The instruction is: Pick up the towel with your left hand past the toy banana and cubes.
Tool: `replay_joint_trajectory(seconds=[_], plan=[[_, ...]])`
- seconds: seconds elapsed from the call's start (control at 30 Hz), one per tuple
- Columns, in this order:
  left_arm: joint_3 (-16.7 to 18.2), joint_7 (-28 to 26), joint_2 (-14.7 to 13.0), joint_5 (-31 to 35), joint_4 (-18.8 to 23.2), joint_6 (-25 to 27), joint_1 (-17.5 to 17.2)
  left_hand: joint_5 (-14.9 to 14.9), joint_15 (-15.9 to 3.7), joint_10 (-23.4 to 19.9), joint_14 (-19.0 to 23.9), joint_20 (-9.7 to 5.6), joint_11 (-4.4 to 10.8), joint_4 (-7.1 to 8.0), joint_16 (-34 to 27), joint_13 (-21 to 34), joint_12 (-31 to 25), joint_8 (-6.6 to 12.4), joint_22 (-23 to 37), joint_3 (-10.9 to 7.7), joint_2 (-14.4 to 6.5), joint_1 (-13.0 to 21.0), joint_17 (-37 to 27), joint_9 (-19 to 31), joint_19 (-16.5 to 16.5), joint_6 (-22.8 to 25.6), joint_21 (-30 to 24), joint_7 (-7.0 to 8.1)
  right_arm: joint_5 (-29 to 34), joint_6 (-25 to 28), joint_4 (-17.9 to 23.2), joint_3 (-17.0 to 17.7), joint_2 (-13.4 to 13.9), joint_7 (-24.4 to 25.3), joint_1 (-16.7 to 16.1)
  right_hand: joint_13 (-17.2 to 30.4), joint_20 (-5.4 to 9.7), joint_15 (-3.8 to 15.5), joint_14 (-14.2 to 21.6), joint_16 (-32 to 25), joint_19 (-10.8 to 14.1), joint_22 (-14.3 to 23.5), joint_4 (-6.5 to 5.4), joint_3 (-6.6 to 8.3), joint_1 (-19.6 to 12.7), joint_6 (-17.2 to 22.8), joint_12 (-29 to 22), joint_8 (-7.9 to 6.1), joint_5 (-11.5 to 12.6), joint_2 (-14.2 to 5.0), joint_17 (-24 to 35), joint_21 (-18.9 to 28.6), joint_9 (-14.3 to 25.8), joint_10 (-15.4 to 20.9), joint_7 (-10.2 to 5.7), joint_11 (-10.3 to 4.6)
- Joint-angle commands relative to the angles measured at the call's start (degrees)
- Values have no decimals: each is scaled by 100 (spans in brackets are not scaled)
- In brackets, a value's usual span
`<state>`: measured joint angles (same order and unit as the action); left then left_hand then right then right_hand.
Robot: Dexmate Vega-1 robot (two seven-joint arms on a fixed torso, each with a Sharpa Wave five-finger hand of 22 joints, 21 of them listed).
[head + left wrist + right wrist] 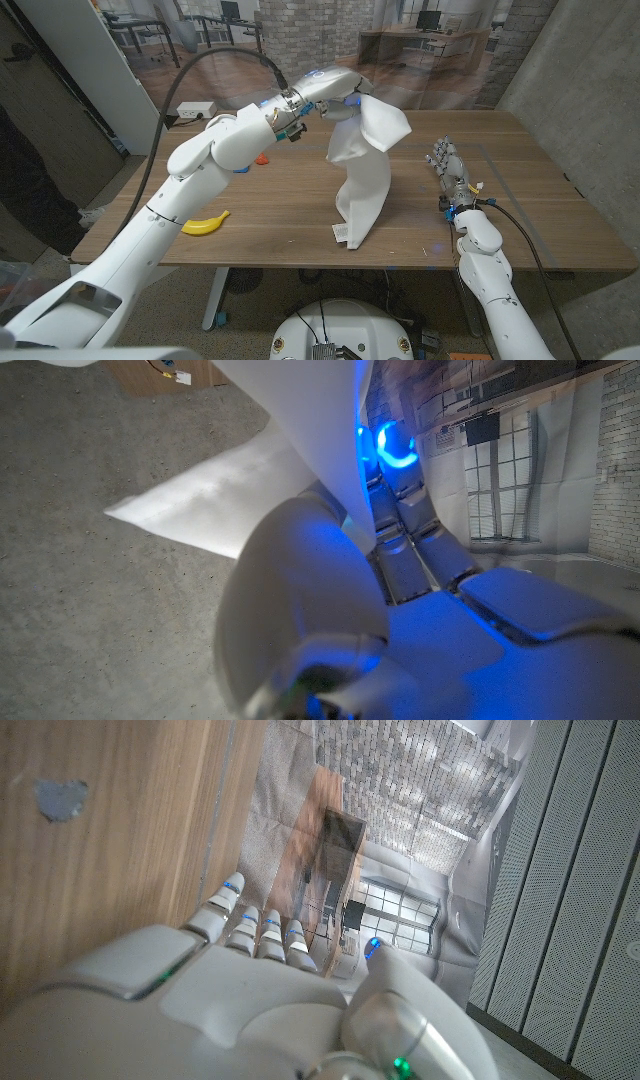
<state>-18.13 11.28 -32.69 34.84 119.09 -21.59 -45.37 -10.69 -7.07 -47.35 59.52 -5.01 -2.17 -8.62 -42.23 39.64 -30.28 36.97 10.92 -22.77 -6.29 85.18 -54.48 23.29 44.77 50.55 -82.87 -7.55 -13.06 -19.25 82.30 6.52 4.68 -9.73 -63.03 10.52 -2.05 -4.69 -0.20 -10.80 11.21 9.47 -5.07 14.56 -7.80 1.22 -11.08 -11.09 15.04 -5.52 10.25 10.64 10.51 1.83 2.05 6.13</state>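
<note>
The towel (362, 180) hangs from the left hand (335, 98) above the middle of the worktop (290, 215), its lower end touching the surface near the front edge. The toy banana (205, 224) lies toward the front left corner. The right hand (452, 177) is held above the worktop to the right of the towel, fingers (441, 153) pointing toward the back edge.

White towel lifted above the table, banana lying off to the left.

The towel (362, 180) hangs in a long, twisted drape from the left robot hand (335, 95), its top bunched and folded over, its lower end with a small tag touching or just above the table (300, 210). The yellow banana (205, 224) lies near the table's front left edge, well apart from the towel.
</note>
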Motion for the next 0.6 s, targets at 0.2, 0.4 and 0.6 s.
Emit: replay_joint_trajectory(seconds=[0.2,0.4,0.6], plan=[[95,-454,145,-185,-492,-572,156,-12,-173,-224,-48,-708,-171,-4,36,368,28,49,-6,-79,-65,69,-30,27,-47,-14,-60,-9,154,11,85,-32,-41,182,-31,18,20,12,18,-1,30,31,9,-19,33,-14,-2,8,10,4,19,35,21,48,13,20],[92,-511,172,-261,-761,-778,275,-9,-180,-241,-42,-713,-156,-6,48,384,37,48,-10,-92,-63,65,-34,33,-48,-15,-72,-17,247,32,77,-78,-69,276,-2,18,21,11,17,0,29,31,10,-18,33,-15,-1,9,10,5,19,35,21,47,13,21],[101,-728,212,-319,-1184,-1158,418,-7,-165,-244,-36,-713,-168,-6,80,413,47,45,-14,-106,-61,58,-5,35,-64,-13,-82,-2,397,111,159,-125,-95,439,-14,18,16,13,13,1,29,31,11,-19,34,-14,0,8,10,5,19,35,21,45,15,13]])
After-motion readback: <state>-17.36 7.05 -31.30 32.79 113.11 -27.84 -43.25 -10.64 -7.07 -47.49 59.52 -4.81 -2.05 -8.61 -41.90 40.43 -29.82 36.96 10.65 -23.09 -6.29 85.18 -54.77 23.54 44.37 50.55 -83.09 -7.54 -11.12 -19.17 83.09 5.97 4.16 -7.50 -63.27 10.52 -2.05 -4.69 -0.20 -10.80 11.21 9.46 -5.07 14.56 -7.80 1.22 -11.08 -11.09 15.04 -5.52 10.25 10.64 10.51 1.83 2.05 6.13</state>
